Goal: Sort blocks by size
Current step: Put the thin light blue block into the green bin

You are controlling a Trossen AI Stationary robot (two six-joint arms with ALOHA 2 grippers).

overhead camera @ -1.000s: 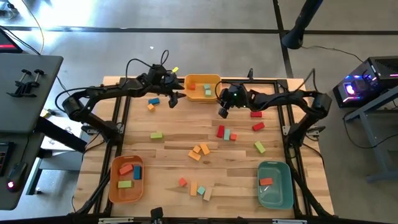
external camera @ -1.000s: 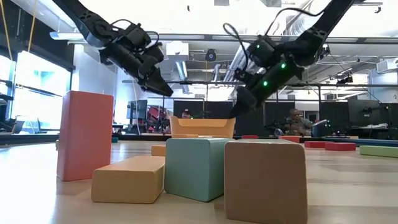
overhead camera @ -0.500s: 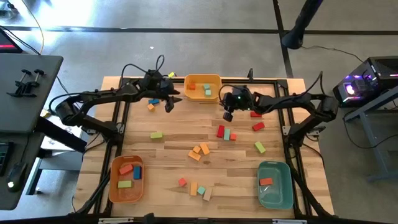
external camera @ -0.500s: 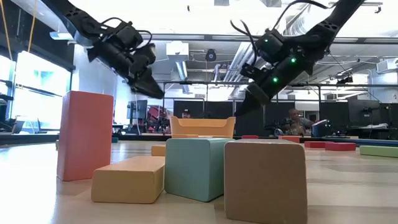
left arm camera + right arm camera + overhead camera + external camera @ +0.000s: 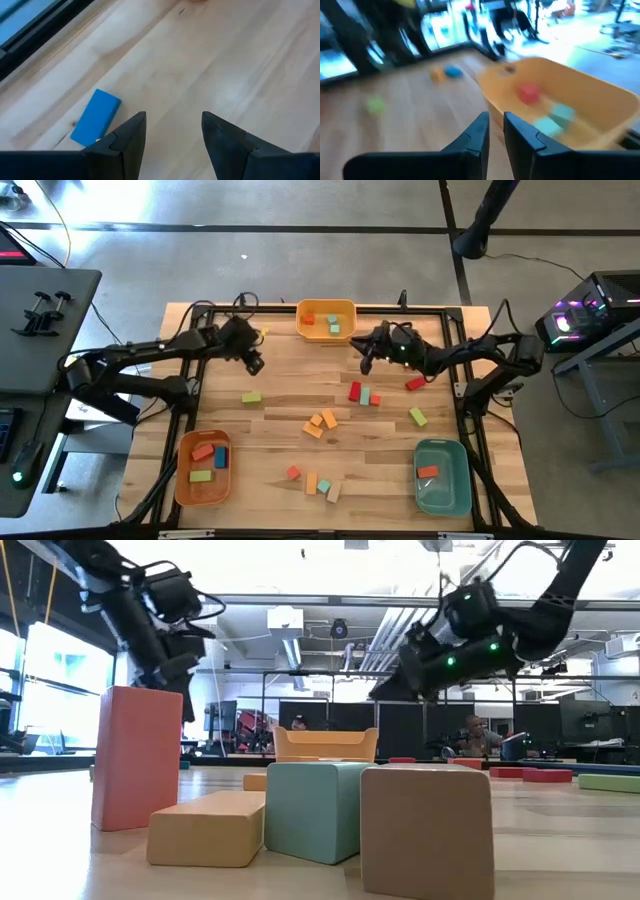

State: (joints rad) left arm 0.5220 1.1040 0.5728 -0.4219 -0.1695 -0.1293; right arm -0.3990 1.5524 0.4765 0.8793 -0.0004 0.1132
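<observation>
From above, we saw a pale wooden table (image 5: 260,440) scattered with small solid coloured blocks (image 5: 364,394). A yellow plastic bin (image 5: 345,308) at the far edge held a red block and two teal ones. An orange bin (image 5: 183,476) sat at the near left corner and a teal-green bin (image 5: 462,485) at the near right, the first holding a few blocks and the second just one. The left gripper (image 5: 256,365) hung over the far left part of the table. The right gripper (image 5: 366,366) hung just right of the yellow bin, pointing toward it.

From table height, we saw a tall salmon block (image 5: 136,757) standing upright, with a flat orange block (image 5: 205,828), a teal cube (image 5: 315,808) and a tan cube (image 5: 428,830) close together beside it. Both arms hung above them, carrying nothing.

Through the left wrist camera, we saw the left gripper's dark fingers (image 5: 131,137) spread apart over bare wood, gripping nothing, with a small blue rectangular block (image 5: 96,116) lying just beside one fingertip.

Through the right wrist camera, we saw the right gripper's fingers (image 5: 476,132) nearly pressed together, a thin gap between them, empty, aimed at the yellow bin.
</observation>
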